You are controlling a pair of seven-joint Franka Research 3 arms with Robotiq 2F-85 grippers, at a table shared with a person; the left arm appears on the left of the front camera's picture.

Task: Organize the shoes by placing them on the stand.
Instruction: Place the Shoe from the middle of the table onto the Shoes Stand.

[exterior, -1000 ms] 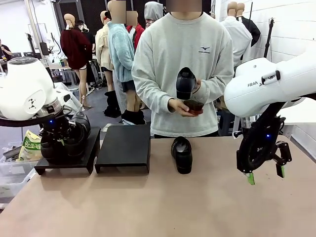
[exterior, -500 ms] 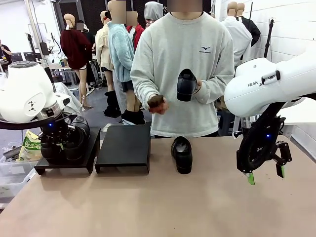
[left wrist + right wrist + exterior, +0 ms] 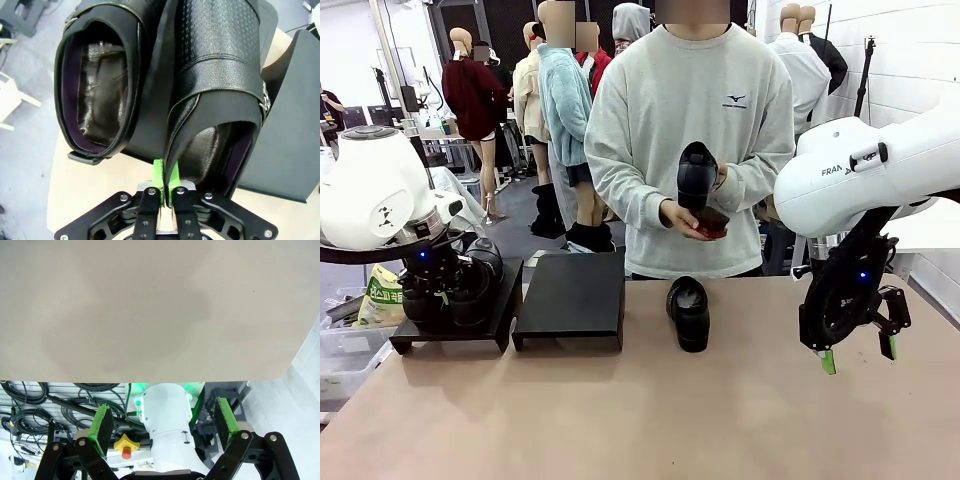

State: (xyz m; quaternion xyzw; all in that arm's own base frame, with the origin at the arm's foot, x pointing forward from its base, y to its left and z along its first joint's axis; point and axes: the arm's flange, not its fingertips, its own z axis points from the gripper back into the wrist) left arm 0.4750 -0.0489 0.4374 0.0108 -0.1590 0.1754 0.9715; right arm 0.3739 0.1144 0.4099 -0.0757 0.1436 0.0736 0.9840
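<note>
Where left pincer (image 3: 164, 167) grips, shoe (image 3: 220, 75) black, perforated.

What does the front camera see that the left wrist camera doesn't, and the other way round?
Front view adds a person holding a raised shoe, a lone shoe on the table and the open right gripper. Left wrist view adds a close look inside the pair of shoes, with the left gripper pinching the dotted shoe by its heel rim. Both show that pair on the stand.
</note>
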